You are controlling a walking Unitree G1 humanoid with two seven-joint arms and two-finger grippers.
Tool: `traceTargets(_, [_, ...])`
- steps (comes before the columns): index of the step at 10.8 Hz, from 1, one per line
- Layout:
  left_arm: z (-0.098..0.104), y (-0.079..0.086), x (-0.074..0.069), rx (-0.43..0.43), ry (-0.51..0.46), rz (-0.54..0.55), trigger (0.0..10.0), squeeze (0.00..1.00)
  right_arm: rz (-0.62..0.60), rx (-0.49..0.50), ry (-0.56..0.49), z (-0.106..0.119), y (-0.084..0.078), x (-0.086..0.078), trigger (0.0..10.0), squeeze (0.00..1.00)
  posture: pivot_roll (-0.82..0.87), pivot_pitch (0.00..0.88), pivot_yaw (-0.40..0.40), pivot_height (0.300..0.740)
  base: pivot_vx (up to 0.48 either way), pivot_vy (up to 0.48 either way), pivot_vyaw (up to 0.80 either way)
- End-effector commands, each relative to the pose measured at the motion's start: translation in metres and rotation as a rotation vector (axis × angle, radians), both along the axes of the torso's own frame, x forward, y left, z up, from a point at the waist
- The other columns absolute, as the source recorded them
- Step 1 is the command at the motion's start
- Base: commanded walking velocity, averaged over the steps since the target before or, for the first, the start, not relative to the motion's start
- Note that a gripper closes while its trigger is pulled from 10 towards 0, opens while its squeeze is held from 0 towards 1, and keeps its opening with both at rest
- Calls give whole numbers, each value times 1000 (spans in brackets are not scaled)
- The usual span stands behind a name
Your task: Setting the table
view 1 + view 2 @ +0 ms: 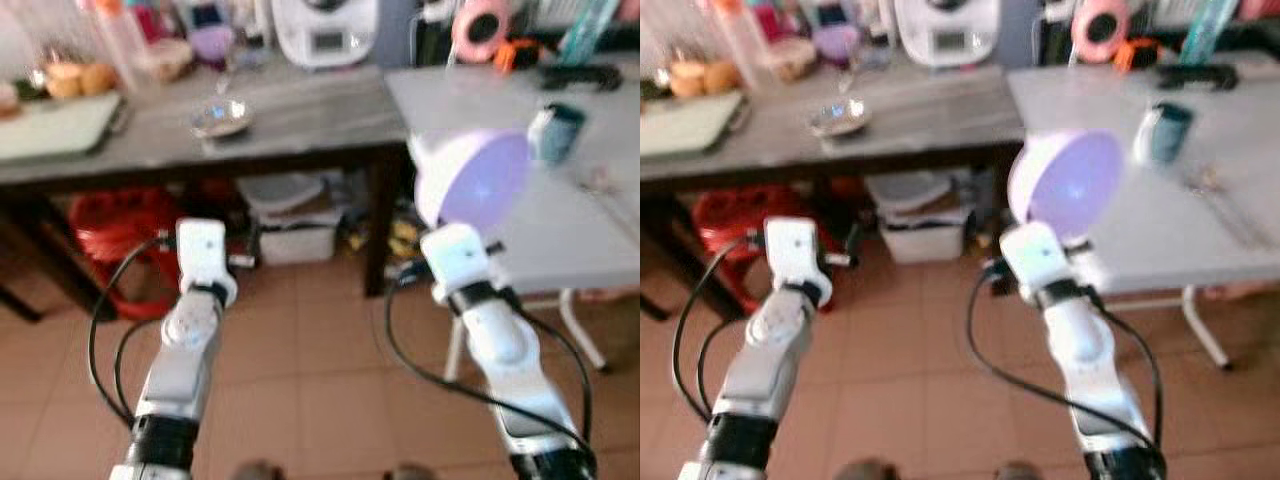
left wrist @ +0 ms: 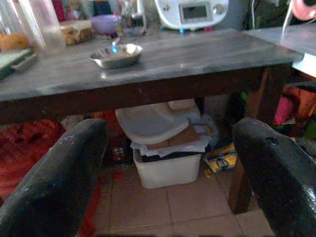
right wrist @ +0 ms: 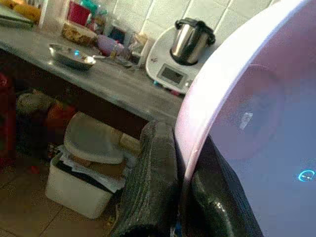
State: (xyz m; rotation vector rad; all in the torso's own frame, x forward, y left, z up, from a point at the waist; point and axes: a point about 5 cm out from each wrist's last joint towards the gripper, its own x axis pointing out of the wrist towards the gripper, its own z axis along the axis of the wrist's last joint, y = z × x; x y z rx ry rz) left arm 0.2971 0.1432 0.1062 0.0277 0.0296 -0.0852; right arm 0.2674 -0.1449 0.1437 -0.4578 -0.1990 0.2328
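A round lilac bowl [image 1: 472, 178] is held on edge, tilted upright, over the near left corner of the white table [image 1: 560, 235]. My right gripper [image 3: 180, 173] is shut on the bowl's rim [image 3: 197, 118], with one black finger on each face. My left gripper [image 2: 170, 148] is open and holds nothing; it sits a little above table height and points towards the dark grey table [image 1: 300, 120]. On the white table stand a teal and white mug [image 1: 556, 130] and some cutlery [image 1: 600, 185].
On the dark grey table are a shallow metal bowl [image 1: 222, 117], a pale green tray [image 1: 55, 125], food jars and a white kitchen appliance [image 1: 325, 30]. Beneath it sit a white bin [image 2: 168, 168] and a red stool [image 1: 115, 235]. Tiled floor lies between my arms.
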Motion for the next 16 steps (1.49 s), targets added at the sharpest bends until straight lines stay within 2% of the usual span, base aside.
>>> traceTargets(1, [0, 11, -2, 14, -5, 16, 10000, 0, 35, 6, -21, 5, 13, 0, 10000, 0, -69, 0, 64, 740, 390, 281, 0])
traceTargets(2, [3, 8, -1, 13, -16, 1, 10000, 0, 9, -46, -22, 4, 16, 4, 10000, 0, -70, 0, 66, 740, 469, 0, 0])
traceTargets(3, [4, 7, -2, 14, -22, -2, 10000, 0, 8, -51, -18, 3, 16, 5, 10000, 0, -69, 0, 67, 740, 480, 0, 0])
traceTargets(6, [3, 5, -4, 21, -23, -16, 10000, 0, -62, 43, -2, 4, 8, 12, 10000, 0, -72, 0, 69, 740, 480, 0, 0])
traceTargets(7, [2, 4, -4, 23, -21, -21, 10000, 0, -33, 66, 52, 1, 11, 12, 10000, 0, -72, 0, 69, 740, 480, 0, 0])
traceTargets(11, [4, -1, -3, 10, -27, -32, 10000, 0, -12, 100, 24, 7, 15, 15, 10000, 0, -78, 0, 79, 740, 480, 0, 0])
traceTargets(13, [3, -2, -2, 1, -23, -31, 10000, 0, 31, 59, -7, 12, 19, 16, 10000, 0, -82, 0, 82, 740, 480, 0, 0])
traceTargets(16, [4, -4, -1, 1, -28, -35, 10000, 0, 26, 68, -2, 11, 19, 16, 10000, 0, -83, 0, 84, 740, 480, 0, 706])
